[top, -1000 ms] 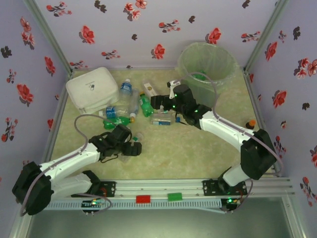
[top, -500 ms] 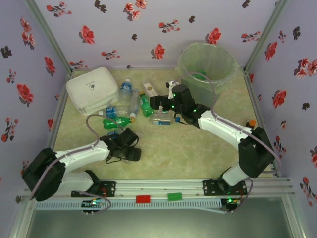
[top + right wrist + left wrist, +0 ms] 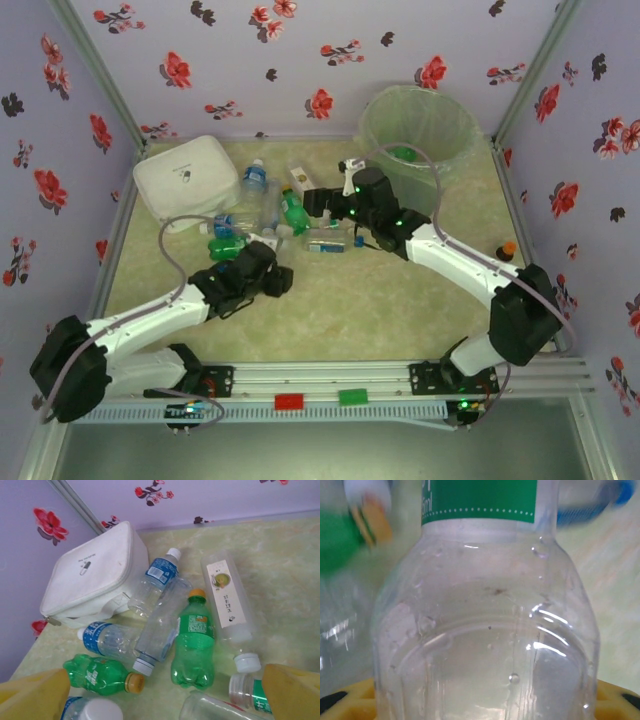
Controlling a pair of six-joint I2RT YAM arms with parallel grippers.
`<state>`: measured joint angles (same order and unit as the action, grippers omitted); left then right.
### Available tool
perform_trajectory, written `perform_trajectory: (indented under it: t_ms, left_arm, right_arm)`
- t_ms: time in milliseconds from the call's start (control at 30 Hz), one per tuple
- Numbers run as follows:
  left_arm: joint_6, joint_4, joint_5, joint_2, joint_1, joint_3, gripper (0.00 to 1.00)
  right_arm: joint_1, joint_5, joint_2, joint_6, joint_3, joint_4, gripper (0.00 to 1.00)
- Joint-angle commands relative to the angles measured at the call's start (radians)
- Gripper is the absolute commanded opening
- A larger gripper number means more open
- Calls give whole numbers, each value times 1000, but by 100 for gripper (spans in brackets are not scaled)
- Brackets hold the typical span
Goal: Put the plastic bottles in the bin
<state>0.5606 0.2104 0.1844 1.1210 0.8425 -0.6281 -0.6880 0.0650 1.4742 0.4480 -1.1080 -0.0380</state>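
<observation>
Bottle in grip: my left fingers point(image 3: 272, 280) pinch a clear bottle with a green label point(image 3: 485, 630), and the yellow pads point(image 3: 612, 705) press its lower body from both sides. In the top view this grip is above the tabletop point(image 3: 340, 300), well apart from the white box point(image 3: 87, 577), on the side of it that faces my bases.

My right fingers point(image 3: 315, 205) are spread wide and hold nothing. They hang over the heap of bottles just beside the white box.

From my right wrist I see:
- a blue-labelled bottle point(image 3: 155, 577) leaning against the white box
- an unlabelled clear bottle point(image 3: 160, 627) touching it on the side away from the box
- a green bottle with an orange cap point(image 3: 192, 640) next out from the box
- a tall clear bottle with a white label point(image 3: 227, 600) farther out again
- a second blue-labelled bottle point(image 3: 107, 640) lying near the box's lower corner
- a second green bottle point(image 3: 100, 675) just beyond that one

The bin point(image 3: 445, 172) stands upright, well apart from the white box, across the heap from it. Something green lies inside it.

A small orange-capped bottle point(image 3: 507, 250) stands alone, farther from the box than the bin.
</observation>
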Motion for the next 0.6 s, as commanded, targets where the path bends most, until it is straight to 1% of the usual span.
perform_trajectory:
  t_ms: [0,100,200,233,300,467,567]
  left_arm:
    - [-28,-318,54,-12,-34,-8,44]
    - [-67,-530,35,19,-59,4,44]
    - [-120,-634,-37,58,-84,-24,44]
    - [-131,-649,-65,68,-89,-38,44]
    - [-147,-667,-125,88,-95,-65,44]
    - [-131,-663,-207,112,-97,-77,44]
    - [-113,-663,-251,113,-97,-68,44]
  right_arm:
    - [8,88,-29,28,-33,-57,100]
    - [16,172,-23,57,-39,-91,100]
    - [22,222,-14,83,-41,-111,97]
    - [23,235,-10,92,-39,-121,96]
    - [24,267,-1,112,-33,-149,91]
    - [27,309,17,151,-19,-223,81]
    - [31,335,46,159,-34,-239,75]
